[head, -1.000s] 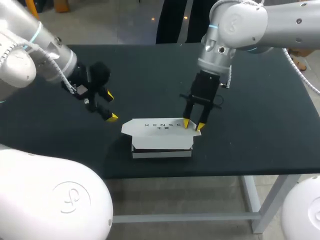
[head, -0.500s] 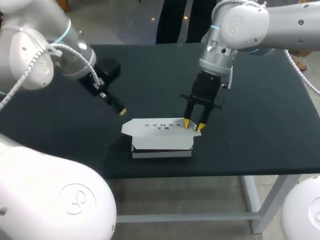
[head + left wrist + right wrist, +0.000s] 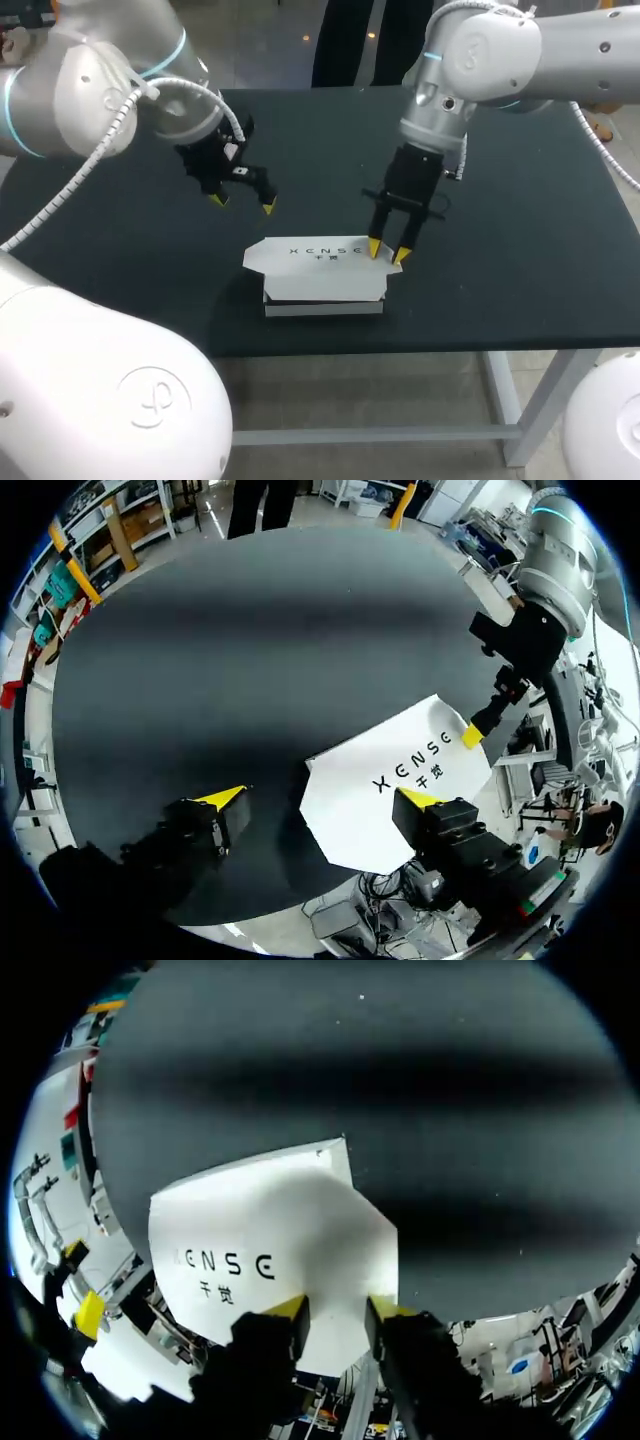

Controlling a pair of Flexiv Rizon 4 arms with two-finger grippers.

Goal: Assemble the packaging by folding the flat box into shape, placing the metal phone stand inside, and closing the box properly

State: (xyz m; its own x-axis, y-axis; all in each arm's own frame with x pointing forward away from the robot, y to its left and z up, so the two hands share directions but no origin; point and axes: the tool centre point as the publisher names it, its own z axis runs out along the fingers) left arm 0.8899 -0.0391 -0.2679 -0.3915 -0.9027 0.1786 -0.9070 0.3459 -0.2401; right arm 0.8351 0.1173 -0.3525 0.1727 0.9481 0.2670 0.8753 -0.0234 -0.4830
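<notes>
1. Box [image 3: 322, 306]: white, folded up into shape, and sitting at the 6 o'clock side of the table [image 3: 520, 200], close to the front edge. Its lid [image 3: 320, 275] lies down over the body. It has not shifted over the last second.
2. Phone stand: it shows in no view. With the lid down, I judge it is already inside, but this is unconfirmed.
3. Right gripper [image 3: 387, 252]: held in the same place throughout, at the box's 2 o'clock corner. The fingers are a narrow gap apart and point down, with the yellow tips on the lid's right end. I see nothing clamped between them. I read this as pinning the lid flat.
4. Left gripper [image 3: 242, 204]: this is the change.
   - A second ago it hung out at the table's 9 o'clock side with its fingers pointing sideways.
   - It has since swung inward and turned over.
   - It now hovers at the box's 11 o'clock, clear of the box, fingers spread wide and holding nothing.
   - In the left wrist view the lid's left end lies just ahead of the fingers.
5. Meaning: closing stage. The left arm looks set to work the lid's left end or its tuck flap while the right holds the lid steady.
6. Risk: a push from the left could slide the light box towards the front edge.
</notes>
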